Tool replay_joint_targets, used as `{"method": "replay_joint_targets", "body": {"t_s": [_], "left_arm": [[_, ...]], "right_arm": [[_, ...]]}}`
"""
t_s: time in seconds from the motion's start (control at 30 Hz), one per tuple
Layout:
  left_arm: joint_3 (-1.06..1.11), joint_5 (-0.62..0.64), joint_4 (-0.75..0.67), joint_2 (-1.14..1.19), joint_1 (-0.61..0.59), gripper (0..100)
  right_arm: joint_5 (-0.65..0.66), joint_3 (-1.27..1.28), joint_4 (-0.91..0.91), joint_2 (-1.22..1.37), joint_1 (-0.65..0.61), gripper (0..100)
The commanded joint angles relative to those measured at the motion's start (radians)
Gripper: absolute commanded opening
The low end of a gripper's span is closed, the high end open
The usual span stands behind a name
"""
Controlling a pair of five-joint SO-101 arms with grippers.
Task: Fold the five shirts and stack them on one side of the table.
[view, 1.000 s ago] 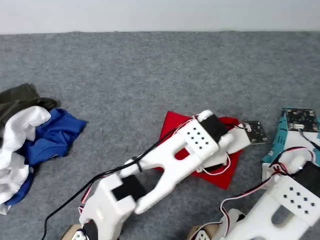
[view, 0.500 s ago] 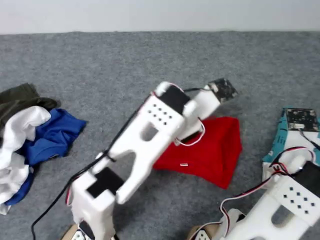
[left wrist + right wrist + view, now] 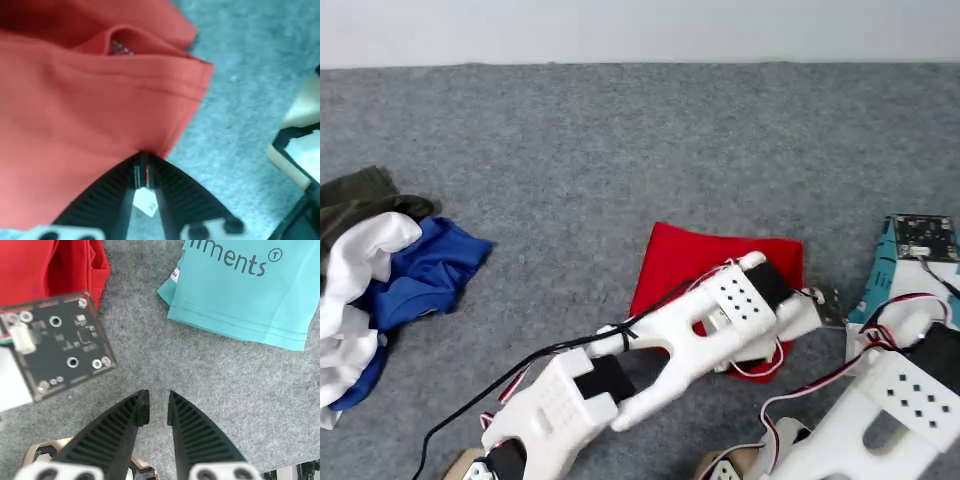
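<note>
We found the left gripper (image 3: 142, 162) clamped on the hem of the red shirt (image 3: 75, 100), which lay on the worktop (image 3: 620, 140) near the teal shirt (image 3: 240, 285). We judged this grip was meant to draw a fold. The right gripper (image 3: 156, 400) hovered with its jaws narrowly apart, holding nothing. The heaped shirts (image 3: 380, 260) lay well apart.

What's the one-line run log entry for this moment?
left pincer: shut on red shirt | right pincer: open, empty, near teal shirt | shirt pile: unfolded, apart

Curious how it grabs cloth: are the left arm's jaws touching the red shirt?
Touching. In the left wrist view, the left gripper pinches an edge of the red shirt between its shut jaws.
</note>
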Motion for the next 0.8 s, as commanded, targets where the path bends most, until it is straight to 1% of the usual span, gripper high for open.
{"method": "replay_joint_targets", "body": {"t_s": [0.0, 0.13, 0.2, 0.3, 0.4, 0.5, 0.63, 0.7, 0.77], "left_arm": [[-0.012, -0.003, 0.021, -0.110, -0.064, 2], [-0.013, 0.000, 0.021, -0.255, -0.186, 2], [-0.013, 0.032, 0.021, -0.338, -0.250, 2], [-0.010, 0.057, 0.021, -0.451, -0.351, 2], [-0.010, 0.057, 0.021, -0.546, -0.462, 2], [-0.008, 0.057, 0.021, -0.609, -0.574, 2], [0.012, 0.055, 0.021, -0.626, -0.717, 2], [0.019, 0.055, 0.021, -0.628, -0.778, 2], [0.019, 0.054, 0.021, -0.628, -0.841, 2]], "right_arm": [[0.008, -0.049, -0.015, -0.018, 0.010, 7.8], [0.002, -0.054, -0.015, -0.018, 0.005, 7.8], [0.000, -0.055, -0.015, -0.016, 0.001, 7.8], [-0.003, -0.055, -0.007, -0.010, -0.058, 7.8], [-0.068, -0.055, -0.013, -0.010, -0.156, 7.8], [-0.121, -0.054, -0.035, -0.007, -0.300, 7.8], [-0.183, -0.051, -0.107, -0.007, -0.486, 7.8], [-0.193, -0.048, -0.142, 0.007, -0.552, 7.8], [-0.203, -0.048, -0.170, 0.062, -0.591, 7.8]]}}
